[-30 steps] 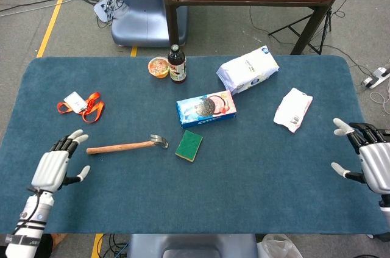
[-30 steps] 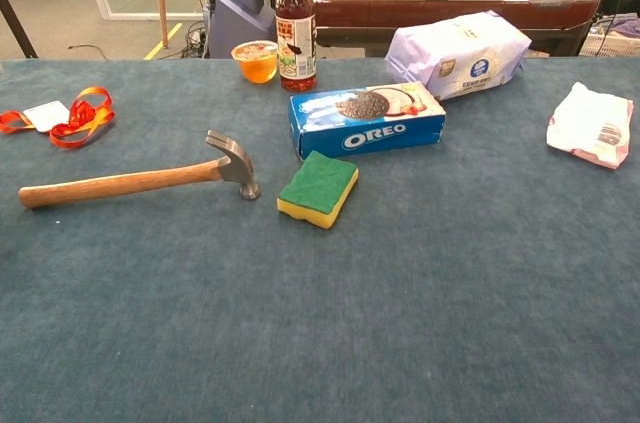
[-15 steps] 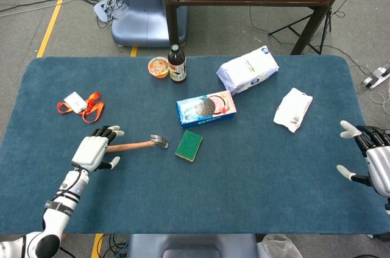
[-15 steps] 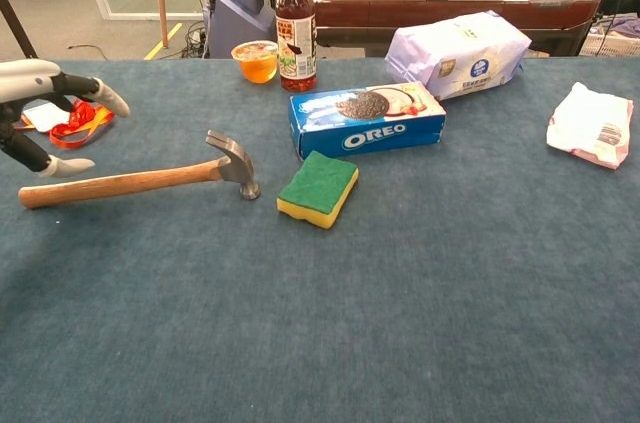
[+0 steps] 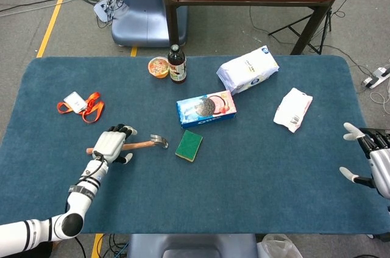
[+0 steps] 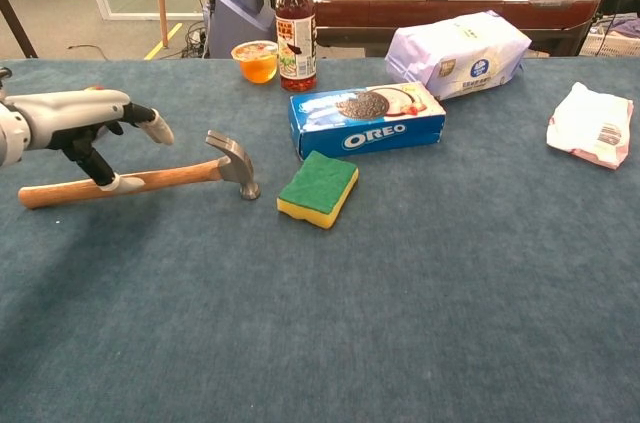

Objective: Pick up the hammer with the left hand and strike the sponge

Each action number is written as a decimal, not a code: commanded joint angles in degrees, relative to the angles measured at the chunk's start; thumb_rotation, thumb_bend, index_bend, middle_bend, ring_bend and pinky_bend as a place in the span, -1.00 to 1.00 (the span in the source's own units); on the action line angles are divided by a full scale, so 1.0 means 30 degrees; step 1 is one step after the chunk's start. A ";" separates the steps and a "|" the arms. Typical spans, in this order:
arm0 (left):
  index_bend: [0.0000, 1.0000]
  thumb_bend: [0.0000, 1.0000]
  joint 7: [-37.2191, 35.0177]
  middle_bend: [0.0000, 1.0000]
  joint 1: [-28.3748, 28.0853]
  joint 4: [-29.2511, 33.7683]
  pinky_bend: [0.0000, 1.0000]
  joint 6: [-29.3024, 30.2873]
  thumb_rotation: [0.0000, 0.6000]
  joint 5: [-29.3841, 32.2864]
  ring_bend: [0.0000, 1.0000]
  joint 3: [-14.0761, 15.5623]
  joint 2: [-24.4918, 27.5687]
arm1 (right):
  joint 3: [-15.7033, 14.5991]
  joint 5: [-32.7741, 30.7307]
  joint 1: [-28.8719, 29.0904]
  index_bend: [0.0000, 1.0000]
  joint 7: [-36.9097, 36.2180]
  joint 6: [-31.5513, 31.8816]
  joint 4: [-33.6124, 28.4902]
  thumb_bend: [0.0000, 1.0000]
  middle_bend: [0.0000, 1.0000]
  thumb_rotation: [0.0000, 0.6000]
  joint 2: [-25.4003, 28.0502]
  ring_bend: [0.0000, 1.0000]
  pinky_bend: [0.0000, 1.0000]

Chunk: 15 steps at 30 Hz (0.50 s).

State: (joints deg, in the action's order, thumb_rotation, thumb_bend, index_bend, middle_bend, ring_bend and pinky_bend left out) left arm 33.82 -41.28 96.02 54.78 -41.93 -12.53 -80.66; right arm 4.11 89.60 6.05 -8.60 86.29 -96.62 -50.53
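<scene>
While the hammer [image 6: 140, 179] lies flat on the blue worktop [image 5: 256, 172], its head just left of the sponge [image 6: 318, 188], the left robot hand [image 6: 85, 118] hovers over the wooden handle with fingers spread, thumb clear of it. At the far right edge, the right robot hand [image 5: 375, 157] is spread, holding nothing.
</scene>
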 commanded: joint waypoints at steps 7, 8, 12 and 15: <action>-0.41 -0.44 0.0925 -0.45 -0.1250 -0.0672 -0.75 -0.0168 1.00 0.1539 -0.74 0.0612 -0.0734 | -0.0045 -0.0093 -0.0188 -0.68 -0.0081 0.0137 0.0088 -0.79 -0.33 1.00 0.0006 -0.64 -0.61; -0.39 -0.44 0.0942 -0.44 -0.1335 -0.0763 -0.75 -0.0179 1.00 0.1647 -0.73 0.0649 -0.0793 | -0.0049 -0.0099 -0.0199 -0.68 -0.0089 0.0141 0.0101 -0.79 -0.33 1.00 0.0001 -0.64 -0.61; -0.35 -0.43 0.0852 -0.39 -0.1651 -0.1104 -0.75 -0.0183 1.00 0.1983 -0.70 0.0740 -0.0997 | -0.0052 -0.0133 -0.0246 -0.68 -0.0141 0.0155 0.0149 -0.79 -0.33 1.00 -0.0004 -0.64 -0.61; -0.32 -0.41 0.0724 -0.35 -0.1791 -0.1257 -0.75 -0.0151 1.00 0.2003 -0.67 0.0797 -0.1113 | -0.0052 -0.0144 -0.0274 -0.68 -0.0151 0.0172 0.0160 -0.79 -0.33 1.00 -0.0007 -0.64 -0.61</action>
State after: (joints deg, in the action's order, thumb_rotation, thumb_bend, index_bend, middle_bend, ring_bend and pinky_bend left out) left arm 36.05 -46.60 92.29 54.30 -35.94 -10.19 -83.94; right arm 3.96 89.16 5.22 -9.05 86.81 -96.14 -50.55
